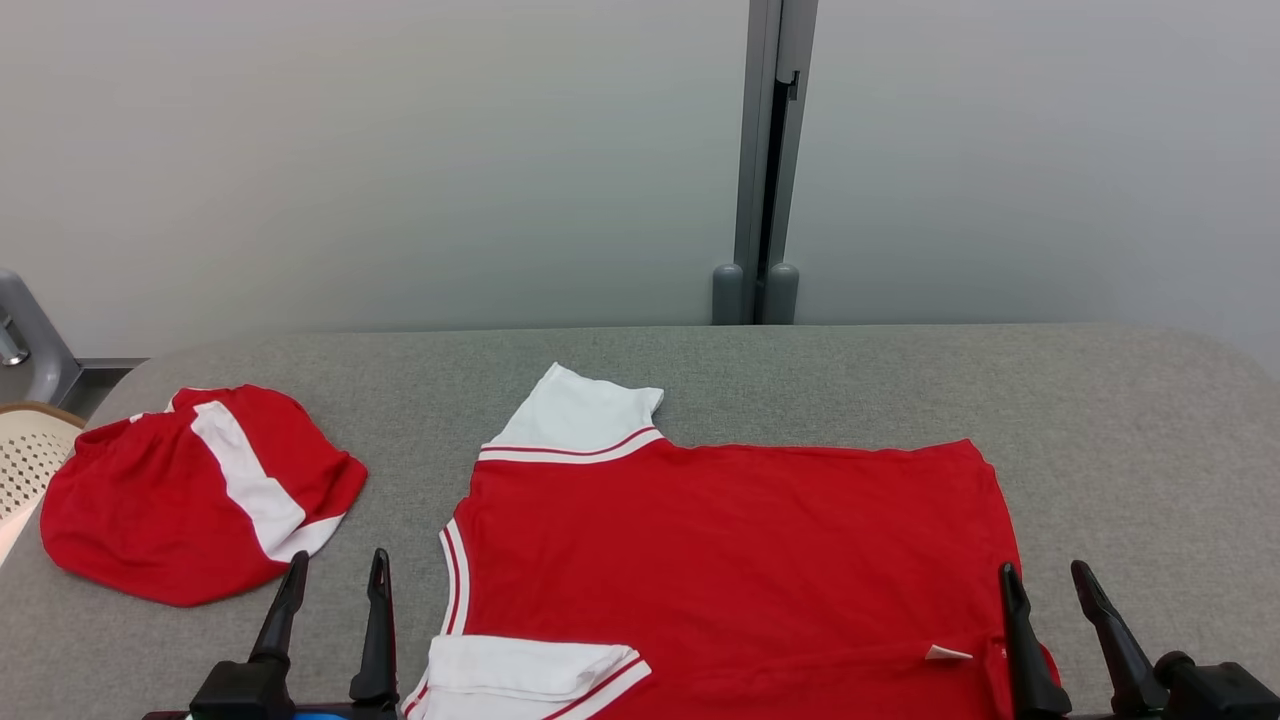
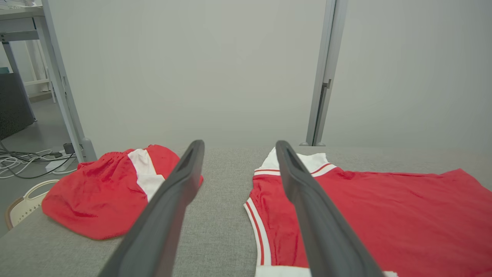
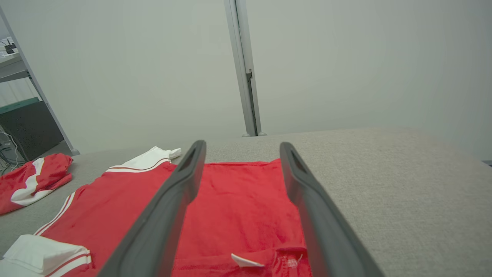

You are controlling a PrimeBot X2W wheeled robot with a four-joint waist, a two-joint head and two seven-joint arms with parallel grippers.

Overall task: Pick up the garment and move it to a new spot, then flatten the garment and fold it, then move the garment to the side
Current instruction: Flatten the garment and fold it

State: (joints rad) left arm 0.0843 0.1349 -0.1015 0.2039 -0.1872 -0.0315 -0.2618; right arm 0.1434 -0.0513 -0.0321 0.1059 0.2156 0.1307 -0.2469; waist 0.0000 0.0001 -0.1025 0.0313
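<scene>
I am holding both sets of fingers spread wide, with nothing between them. My left fingers are hovering at the near edge of the tabletop, over the grey strip just beside the garment. My right fingers are hanging over its near right corner, next to a small white label.

The garment is lying flat, its long axis running left to right along the near edge. Its white sleeves are sitting at the left end, one pointing toward the far edge and one folded at the near edge. The neck seems to be facing left, though the nearest part is cut off.

Bare tabletop is showing along the far edge and out to the right edge. A second red-and-white piece is lying bunched by the left edge, apart from the garment, with a pale basket just beyond.
</scene>
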